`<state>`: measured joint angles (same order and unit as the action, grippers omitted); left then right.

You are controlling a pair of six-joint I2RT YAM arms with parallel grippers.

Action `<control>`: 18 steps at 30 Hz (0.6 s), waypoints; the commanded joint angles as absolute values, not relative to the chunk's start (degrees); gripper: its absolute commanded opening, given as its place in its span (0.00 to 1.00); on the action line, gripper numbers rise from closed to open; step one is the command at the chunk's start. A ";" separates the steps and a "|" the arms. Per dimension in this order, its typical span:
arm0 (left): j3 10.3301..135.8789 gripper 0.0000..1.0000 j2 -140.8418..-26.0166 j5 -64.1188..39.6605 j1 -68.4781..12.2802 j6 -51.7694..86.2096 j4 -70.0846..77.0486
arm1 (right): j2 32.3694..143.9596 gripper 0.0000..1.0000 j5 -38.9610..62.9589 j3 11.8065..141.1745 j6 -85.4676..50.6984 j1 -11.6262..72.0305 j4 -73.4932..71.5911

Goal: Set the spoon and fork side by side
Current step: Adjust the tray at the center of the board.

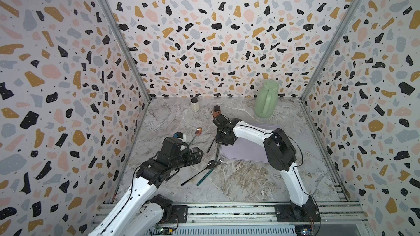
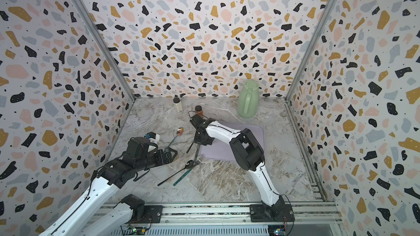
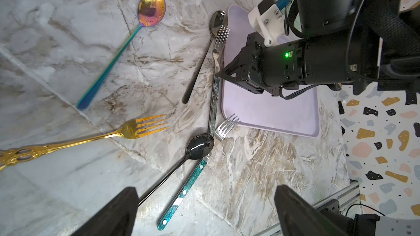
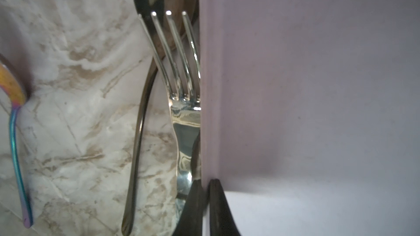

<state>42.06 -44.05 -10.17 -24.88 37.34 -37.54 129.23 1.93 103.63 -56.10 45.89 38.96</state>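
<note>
The right claw (image 4: 205, 185) is pinching the rim of the tray, down beside the handle of the fork (image 3: 214, 96), which is lying tight against the tray (image 3: 272, 114) edge. The dark spoon (image 3: 202, 62) is lying just beside that fork, away from the tray. The left claw (image 3: 205, 189) is hovering, spread wide, over the counter (image 3: 56, 42).

Terrazzo-print panels are closing in the scene on three sides: a back wall (image 1: 216, 30) and two side walls (image 1: 45, 87), all speckled with black, ochre, pink and grey chips on white. Bare metal posts (image 1: 118, 37) are running up the rear corners. A grey-and-brown marble-look table (image 1: 238, 182) is filling the base, and an aluminium rail (image 1: 227, 210) is spanning its near edge. Soft, even light is falling throughout.
</note>
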 commanded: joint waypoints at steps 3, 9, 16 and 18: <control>44.92 0.96 -41.54 -7.85 -25.16 37.66 -39.54 | 130.52 0.00 3.37 108.58 -58.07 47.66 37.37; 46.17 0.96 -39.80 -6.77 -25.13 37.39 -41.09 | 131.16 0.00 3.12 110.21 -58.82 50.00 36.67; 46.70 0.96 -38.76 -7.07 -25.21 37.24 -42.45 | 133.88 0.00 2.65 114.22 -59.43 53.08 36.75; 46.85 0.96 -38.38 -6.95 -25.12 37.20 -42.91 | 135.17 0.00 2.97 115.83 -59.58 53.75 37.17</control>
